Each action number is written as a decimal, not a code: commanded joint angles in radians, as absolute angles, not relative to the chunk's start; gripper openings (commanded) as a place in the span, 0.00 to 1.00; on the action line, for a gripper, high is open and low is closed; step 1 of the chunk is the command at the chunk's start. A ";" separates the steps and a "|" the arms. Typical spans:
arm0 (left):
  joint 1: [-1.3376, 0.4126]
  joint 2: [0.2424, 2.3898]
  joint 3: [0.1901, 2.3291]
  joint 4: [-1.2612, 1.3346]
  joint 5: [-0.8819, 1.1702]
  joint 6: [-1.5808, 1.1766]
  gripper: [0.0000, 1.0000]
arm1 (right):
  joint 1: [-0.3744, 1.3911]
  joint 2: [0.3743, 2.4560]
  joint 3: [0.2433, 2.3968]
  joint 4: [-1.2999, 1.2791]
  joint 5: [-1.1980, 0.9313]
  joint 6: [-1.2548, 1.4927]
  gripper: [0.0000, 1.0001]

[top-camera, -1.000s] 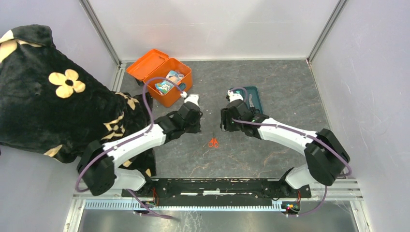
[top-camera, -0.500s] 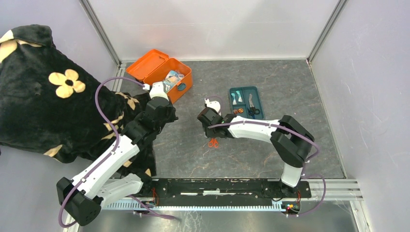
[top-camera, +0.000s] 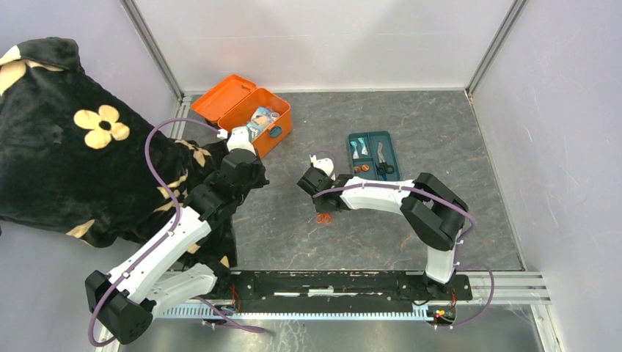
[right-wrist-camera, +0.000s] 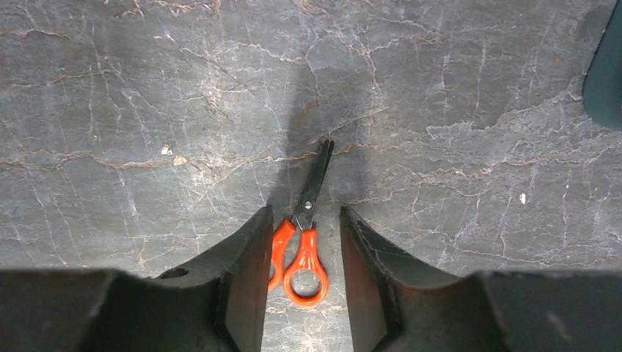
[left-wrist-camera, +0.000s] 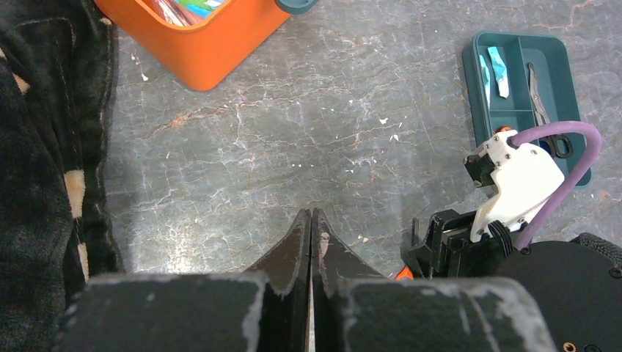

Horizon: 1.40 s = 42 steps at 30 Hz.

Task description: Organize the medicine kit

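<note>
A grey marbled table (top-camera: pixel 433 110) sits inside white walls. The medicine kit (top-camera: pixel 224 99) stands at its far left corner, lid thrown open, packets inside. The left claw (left-wrist-camera: pixel 312 220) is pressed together, empty, near the kit. The right claw (right-wrist-camera: pixel 304 216) is spread astride the handles of small scissors (right-wrist-camera: pixel 317 176) lying flat. The kit looks like stiff, light, smooth plastic. It is best pinched on a wall's rim, since the hinged lid would swing. A tray (left-wrist-camera: pixel 568 73) lies well apart.

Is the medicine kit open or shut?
Open: the lid lies flipped back beside the medicine kit, packets showing inside.
</note>
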<state>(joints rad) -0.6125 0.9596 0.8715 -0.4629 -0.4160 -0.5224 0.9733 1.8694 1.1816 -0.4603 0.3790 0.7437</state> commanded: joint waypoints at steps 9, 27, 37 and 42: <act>-0.609 0.952 0.863 -0.436 -0.410 -0.498 0.02 | 0.933 1.865 1.119 -0.429 0.356 0.772 0.17; -0.609 0.988 0.852 -0.427 -0.384 -0.507 0.02 | 0.783 1.680 1.099 -0.333 0.304 0.556 0.00; -0.609 1.007 0.839 -0.411 -0.343 -0.518 0.03 | 0.797 1.738 1.093 -0.298 0.174 0.532 0.29; -0.609 1.000 0.839 -0.411 -0.337 -0.518 0.03 | 0.835 1.811 1.161 -0.369 0.212 0.542 0.35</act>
